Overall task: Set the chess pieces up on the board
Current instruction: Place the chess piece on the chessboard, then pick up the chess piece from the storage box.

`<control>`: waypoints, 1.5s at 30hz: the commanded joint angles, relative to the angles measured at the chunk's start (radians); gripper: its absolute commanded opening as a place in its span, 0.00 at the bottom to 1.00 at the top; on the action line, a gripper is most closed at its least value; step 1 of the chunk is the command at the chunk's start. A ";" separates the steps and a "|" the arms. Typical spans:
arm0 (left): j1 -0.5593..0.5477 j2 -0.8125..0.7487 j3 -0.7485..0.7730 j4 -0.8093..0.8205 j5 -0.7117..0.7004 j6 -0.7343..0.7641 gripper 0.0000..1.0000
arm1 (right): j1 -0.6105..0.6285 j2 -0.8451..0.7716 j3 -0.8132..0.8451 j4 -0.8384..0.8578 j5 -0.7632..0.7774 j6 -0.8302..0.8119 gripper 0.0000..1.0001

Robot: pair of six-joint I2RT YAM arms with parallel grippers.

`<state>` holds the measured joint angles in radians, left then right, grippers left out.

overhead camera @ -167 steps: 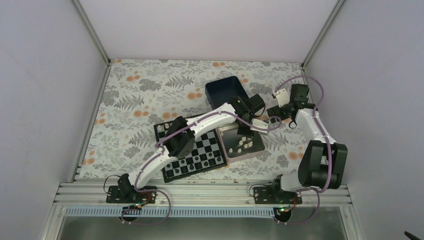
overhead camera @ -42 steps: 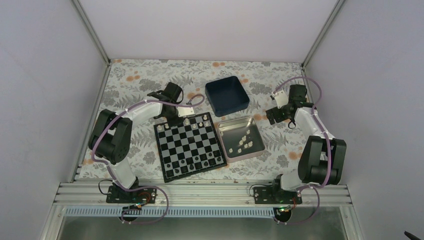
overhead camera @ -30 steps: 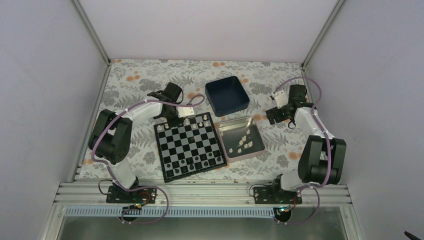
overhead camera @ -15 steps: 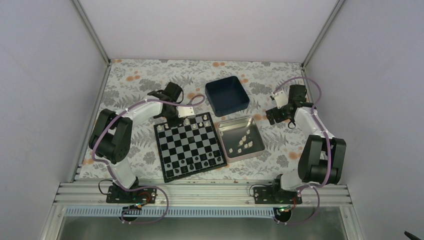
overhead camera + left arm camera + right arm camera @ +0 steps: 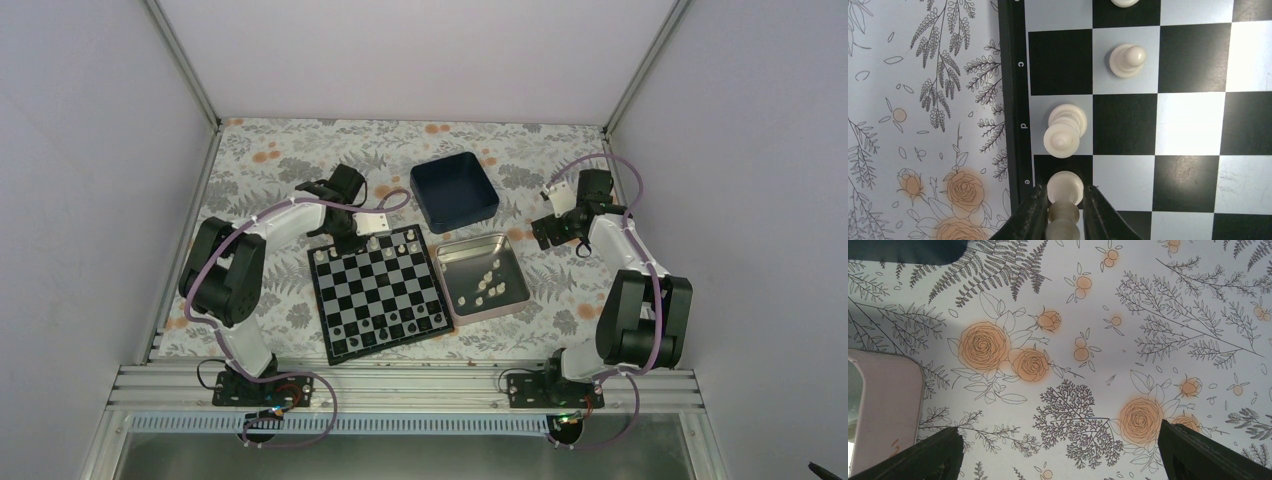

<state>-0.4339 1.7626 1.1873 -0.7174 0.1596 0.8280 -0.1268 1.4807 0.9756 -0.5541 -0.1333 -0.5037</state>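
Note:
The board (image 5: pixel 378 290) lies flat in the middle, its far rows holding several cream-white chess pieces (image 5: pixel 385 241). In the left wrist view my left gripper (image 5: pixel 1064 194) points down at the board's edge, its fingers (image 5: pixel 1034 205) pressed close on both sides of a cream-white piece (image 5: pixel 1065 185) that stands on the black square by the letter e. A taller piece (image 5: pixel 1064 131) stands on the d square and a pawn (image 5: pixel 1126 60) one file further. More cream-white pieces (image 5: pixel 485 282) lie in the silver tin (image 5: pixel 470 246). My right gripper (image 5: pixel 545 228) hangs wide open over the floral cloth (image 5: pixel 1058 440), holding nothing.
A dark blue box (image 5: pixel 453 190) sits behind the tin. Tiny black pieces (image 5: pixel 385 325) stand on the board's near rows. The tin's pink corner (image 5: pixel 888 390) shows left of the right gripper. The floral cloth (image 5: pixel 260 180) covers the table, with grey walls on three sides.
Over the last second both arms have stayed in place, with the left gripper at the board's far edge. About five seconds ago the left arm reached over the tin.

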 commanded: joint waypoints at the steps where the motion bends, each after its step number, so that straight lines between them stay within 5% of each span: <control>1: 0.006 0.015 0.017 0.006 0.010 0.011 0.20 | -0.005 0.014 0.015 0.004 0.009 -0.007 1.00; 20: -0.013 -0.096 0.209 -0.128 -0.087 0.019 0.59 | -0.005 0.010 0.015 0.004 0.003 -0.009 1.00; 26: -0.215 -0.050 0.435 -0.203 -0.207 -0.057 0.73 | -0.004 0.009 0.016 0.003 0.004 -0.006 1.00; 31: -0.398 0.111 0.668 -0.270 -0.126 -0.115 0.79 | -0.005 0.011 0.016 0.004 0.009 -0.001 1.00; 38: -0.509 0.377 0.932 -0.331 0.074 -0.123 0.83 | -0.004 0.006 0.017 0.000 -0.001 -0.002 1.00; 41: -0.519 0.524 1.097 -0.433 0.128 -0.136 0.68 | -0.005 0.011 0.017 -0.003 -0.005 -0.003 1.00; 45: -0.535 0.591 1.076 -0.452 0.167 -0.131 0.55 | -0.005 0.013 0.018 -0.007 -0.013 -0.006 1.00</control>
<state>-0.9569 2.3157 2.2604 -1.0706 0.2371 0.7025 -0.1268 1.4845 0.9756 -0.5571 -0.1352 -0.5041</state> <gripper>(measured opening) 0.598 0.995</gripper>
